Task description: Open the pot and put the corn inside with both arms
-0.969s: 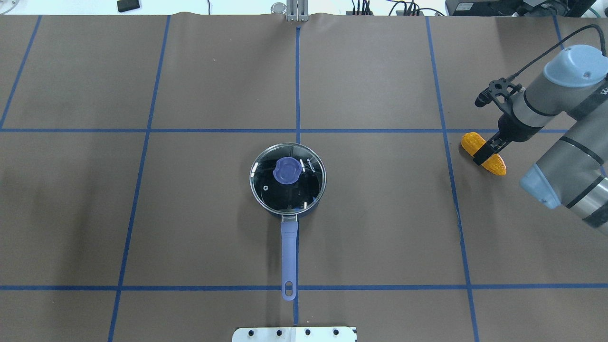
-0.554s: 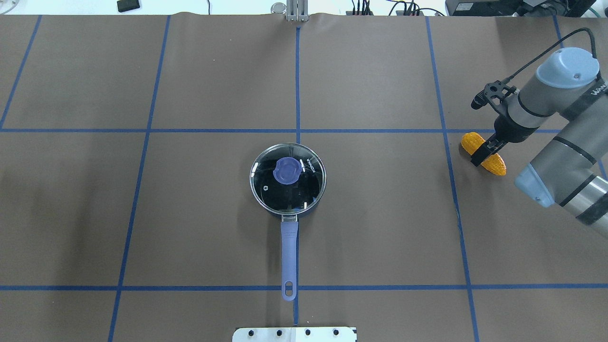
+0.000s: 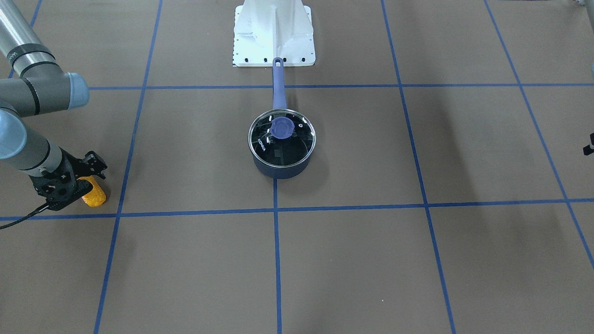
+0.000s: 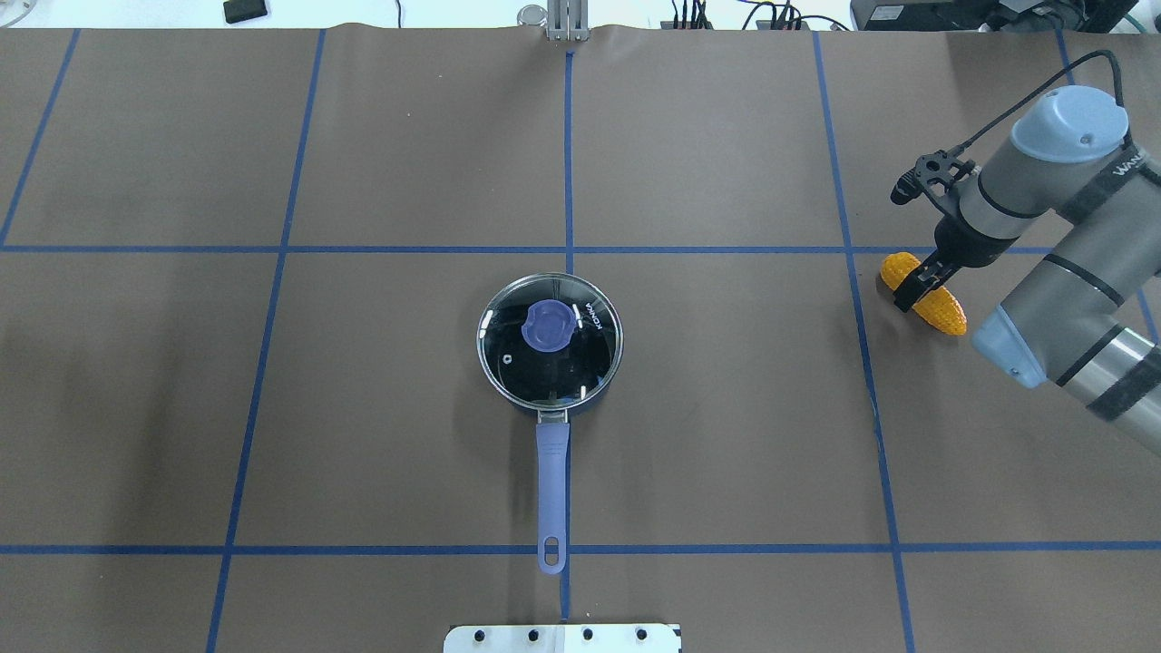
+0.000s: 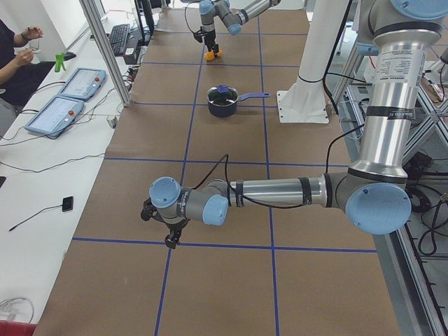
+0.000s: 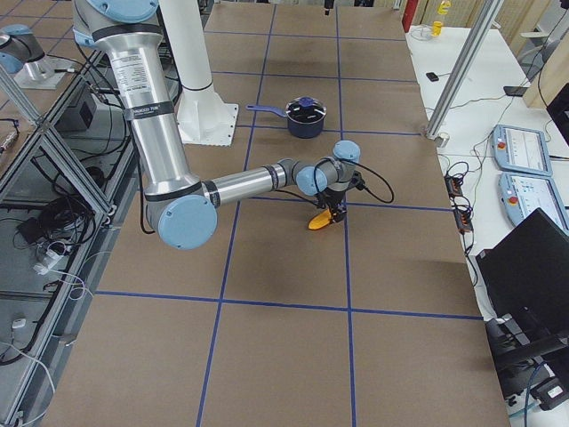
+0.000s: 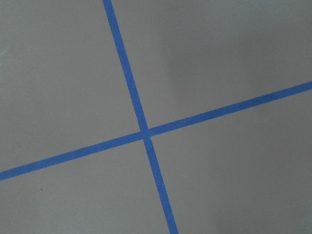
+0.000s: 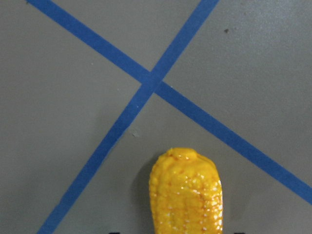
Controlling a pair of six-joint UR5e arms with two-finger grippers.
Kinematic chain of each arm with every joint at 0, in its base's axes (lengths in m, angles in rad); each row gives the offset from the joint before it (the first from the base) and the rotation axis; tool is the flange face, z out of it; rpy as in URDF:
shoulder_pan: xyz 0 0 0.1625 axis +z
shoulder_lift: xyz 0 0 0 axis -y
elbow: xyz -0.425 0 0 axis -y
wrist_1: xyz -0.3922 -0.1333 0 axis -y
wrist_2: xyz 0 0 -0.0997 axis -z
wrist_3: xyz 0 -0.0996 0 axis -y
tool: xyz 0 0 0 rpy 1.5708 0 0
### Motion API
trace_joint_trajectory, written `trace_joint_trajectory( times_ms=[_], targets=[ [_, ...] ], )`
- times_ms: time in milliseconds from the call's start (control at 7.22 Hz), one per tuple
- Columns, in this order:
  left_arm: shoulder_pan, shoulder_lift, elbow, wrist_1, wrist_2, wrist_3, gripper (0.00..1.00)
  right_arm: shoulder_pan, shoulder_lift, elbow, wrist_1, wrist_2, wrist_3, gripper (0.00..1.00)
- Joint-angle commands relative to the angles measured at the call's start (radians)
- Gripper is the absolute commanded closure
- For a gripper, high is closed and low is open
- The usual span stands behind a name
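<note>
The pot stands mid-table with its glass lid on, blue knob up, and its long handle pointing at the robot base. It also shows in the front view. The corn lies on the table at the far right, and also shows in the front view and the right wrist view. My right gripper is down at the corn, jaws open astride it. My left gripper hangs low over bare table far from the pot; I cannot tell if it is open.
Blue tape lines divide the brown table into squares. The white robot base plate sits at the near edge, just behind the pot handle. Cables and a metal post line the far edge. An operator's desk with tablets runs along one side.
My right wrist has moved down slightly, and its finger has stayed at about the same place on the corn. The corn and the pot have not moved.
</note>
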Motion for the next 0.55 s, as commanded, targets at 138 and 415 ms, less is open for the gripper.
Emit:
trace_joint_trajectory(
  times_ms=[138,415],
  targets=[
    [0.0,0.0,0.0,0.0,0.0,0.001,0.01,0.001,0.001,-0.005,-0.005,0.0,-0.034,0.35],
    [0.0,0.0,0.0,-0.001,0.0,0.003,0.01,0.004,0.001,-0.003,-0.008,0.004,-0.034,0.43]
  ],
)
